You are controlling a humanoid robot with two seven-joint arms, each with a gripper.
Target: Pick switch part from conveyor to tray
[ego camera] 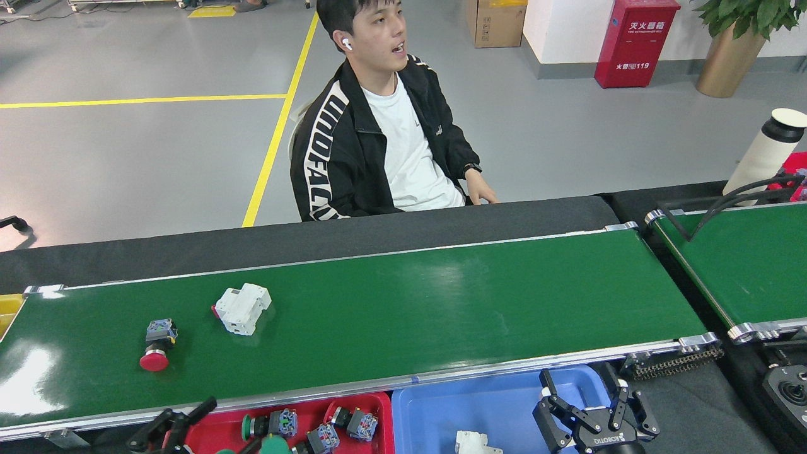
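Several switch parts point(345, 425) in red tray point(214, 432); one white part point(476, 442) in blue tray point(435, 410)

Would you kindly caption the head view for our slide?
Both grippers, left and right, hover open over trays while a red-capped switch rides the conveyor.

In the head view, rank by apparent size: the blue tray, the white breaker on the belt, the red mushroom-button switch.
1. blue tray, though cut off by the frame edge
2. white breaker
3. red mushroom-button switch
The tray sits nearer the camera, which enlarges it.
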